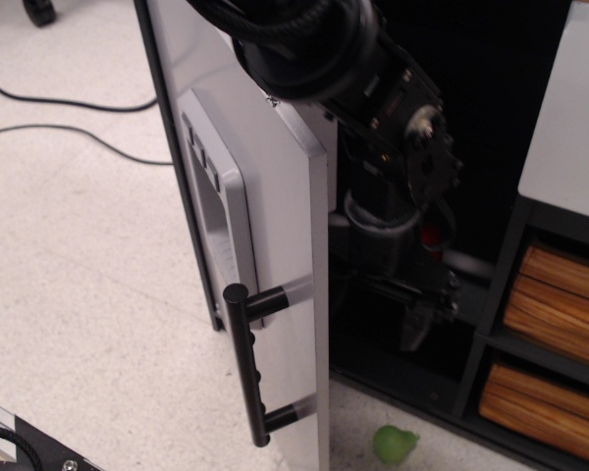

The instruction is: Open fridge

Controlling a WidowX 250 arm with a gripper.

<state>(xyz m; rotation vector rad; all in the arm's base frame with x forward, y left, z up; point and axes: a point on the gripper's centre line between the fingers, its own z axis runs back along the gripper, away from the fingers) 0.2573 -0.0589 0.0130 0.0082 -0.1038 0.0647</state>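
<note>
The fridge door (275,226) stands swung open, its brushed-grey edge toward me. It carries the black bar handle (245,365) and the light-grey dispenser panel (216,221). The black fridge interior (471,88) is exposed behind it. My gripper (417,319) hangs below the bulky black wrist (393,128), just right of the door edge and in front of the dark interior. It is clear of the handle. Its dark fingers blend into the background, so I cannot tell whether they are open or shut.
A red object (431,235) sits inside the fridge, partly hidden by the arm. A green pear-like object (395,444) lies on the floor. The shelf unit with wood-coloured drawers (560,294) and white top (569,118) stands at right. Cables (69,130) cross the floor at left.
</note>
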